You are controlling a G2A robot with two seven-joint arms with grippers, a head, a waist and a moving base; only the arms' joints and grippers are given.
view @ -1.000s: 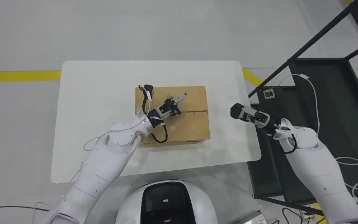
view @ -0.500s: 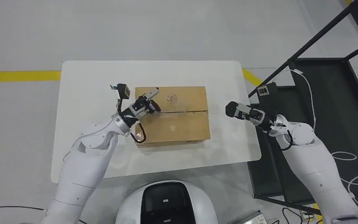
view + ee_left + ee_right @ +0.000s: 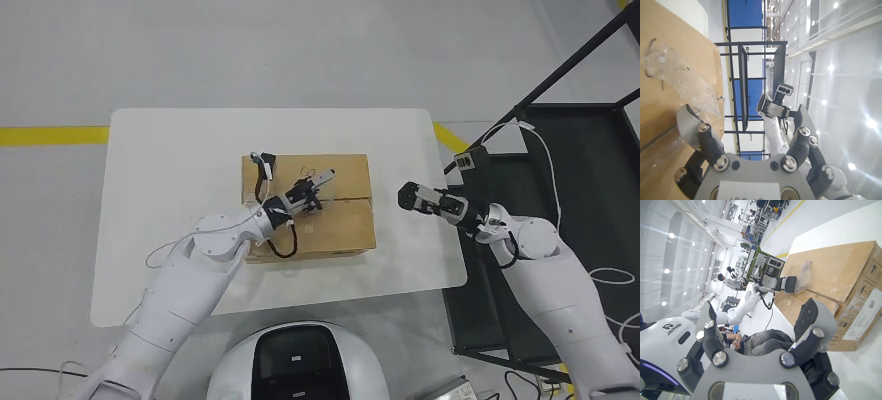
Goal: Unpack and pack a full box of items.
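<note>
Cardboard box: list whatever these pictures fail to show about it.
1. Contents: in the top view, the cardboard box has its flaps shut, so nothing inside shows.
2. Hold on the clear plastic film: in the left wrist view, one finger of the open left hand covers the film's end, so contact cannot be told.
3. Side label: in the right wrist view, the print is too small to read and the picture's edge cuts it off.

1. White table (image 3: 160, 200) stands on a pale floor.
2. Yellow floor line (image 3: 50, 135) meets the table's left edge.
3. Black metal rack (image 3: 590, 170) stands just right of the table.
</note>
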